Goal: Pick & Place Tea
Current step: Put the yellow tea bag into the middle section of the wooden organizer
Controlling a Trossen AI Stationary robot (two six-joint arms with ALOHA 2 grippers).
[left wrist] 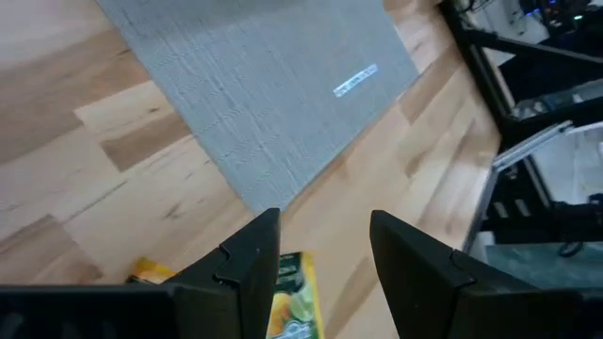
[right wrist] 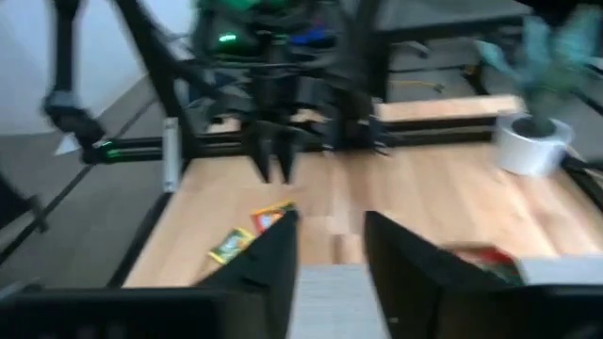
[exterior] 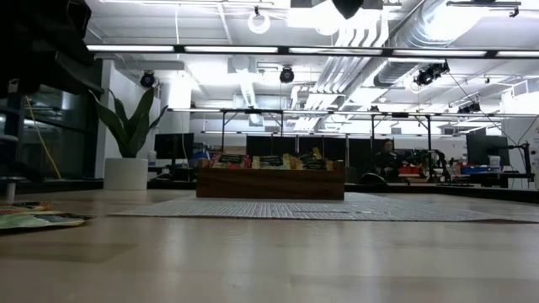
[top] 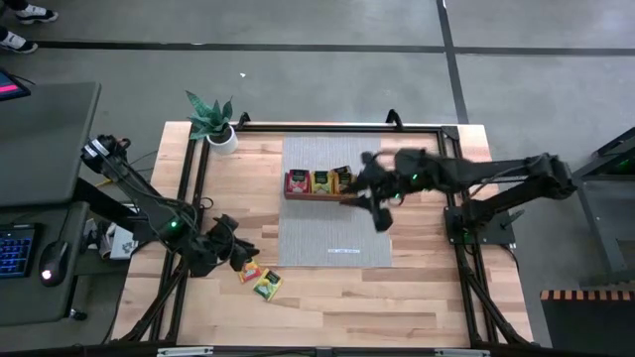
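Observation:
Two loose tea packets, one orange (top: 250,271) and one green and yellow (top: 266,286), lie flat on the wooden table near its front left. My left gripper (top: 241,256) hovers open just beside them. In its wrist view (left wrist: 325,221) the green and yellow packet (left wrist: 290,299) shows below one finger, with nothing between the fingers. More tea packets stand in the brown wooden tray (top: 317,184) on the grey mat (top: 337,233). My right gripper (top: 359,186) hangs open above the tray's right end, with nothing between its fingers (right wrist: 330,226).
A potted plant (top: 220,134) stands at the table's far left corner. A black frame (top: 451,213) runs round the table's edges. Bare mat lies in front of the tray, and bare wood stretches along the near edge (top: 377,307).

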